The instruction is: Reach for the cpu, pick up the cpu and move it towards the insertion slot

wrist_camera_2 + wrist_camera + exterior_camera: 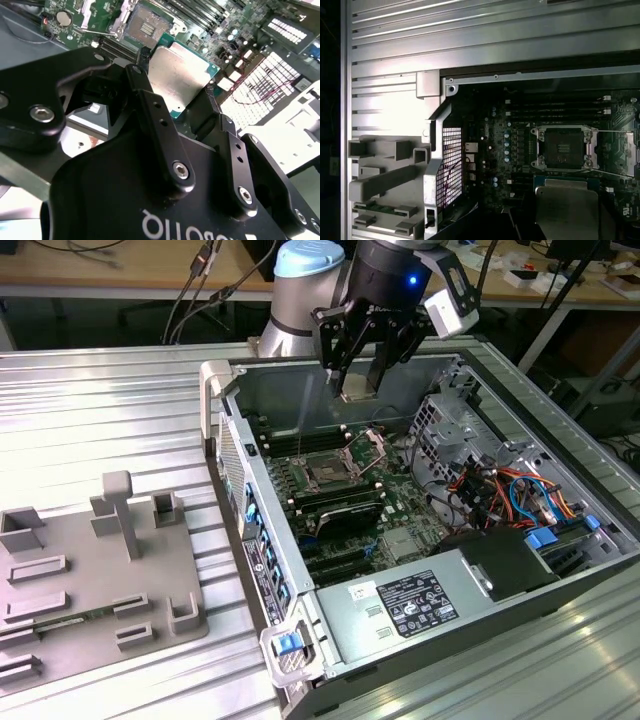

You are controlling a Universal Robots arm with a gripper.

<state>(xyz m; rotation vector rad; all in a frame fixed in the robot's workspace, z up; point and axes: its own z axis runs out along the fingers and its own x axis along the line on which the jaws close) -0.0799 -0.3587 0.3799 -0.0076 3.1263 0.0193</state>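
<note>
My gripper (358,380) hangs above the open computer case, shut on the cpu (357,392), a flat square chip with a pale metal top. In the second wrist view the black fingers (150,100) clamp the cpu (177,75) on two opposite edges, and its greenish rim shows. The insertion slot (325,475) lies on the motherboard below and toward the exterior view's left of the chip, with its silver frame (372,445) swung open. In the first wrist view the cpu (567,207) sits just beside the dark insertion slot (563,147). The second wrist view shows the insertion slot (145,27) beyond the chip.
A grey power-supply box (420,605) with a white label fills the case's near end. Long black memory slots (340,505) flank the socket. Orange and blue cables (510,490) and a metal drive cage (450,420) stand on the exterior view's right. A grey fixture plate (90,580) lies outside the case.
</note>
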